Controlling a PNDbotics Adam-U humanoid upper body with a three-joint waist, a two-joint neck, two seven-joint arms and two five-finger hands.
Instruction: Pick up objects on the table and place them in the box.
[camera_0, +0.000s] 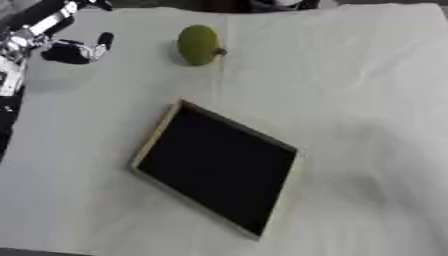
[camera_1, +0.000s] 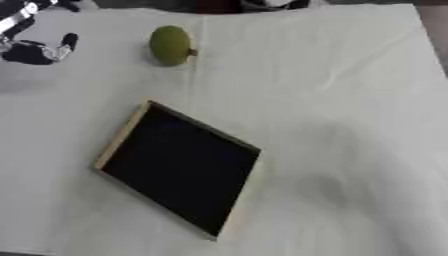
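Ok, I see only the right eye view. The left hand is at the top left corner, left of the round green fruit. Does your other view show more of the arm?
Observer: Yes. In the left eye view the silver and black left arm runs down the left edge, below the left hand.
Operator: And the left border of the white cloth-covered table?
Observer: Neither view shows it: the dark strip left of the shallow wooden box with the black inside is the left arm.
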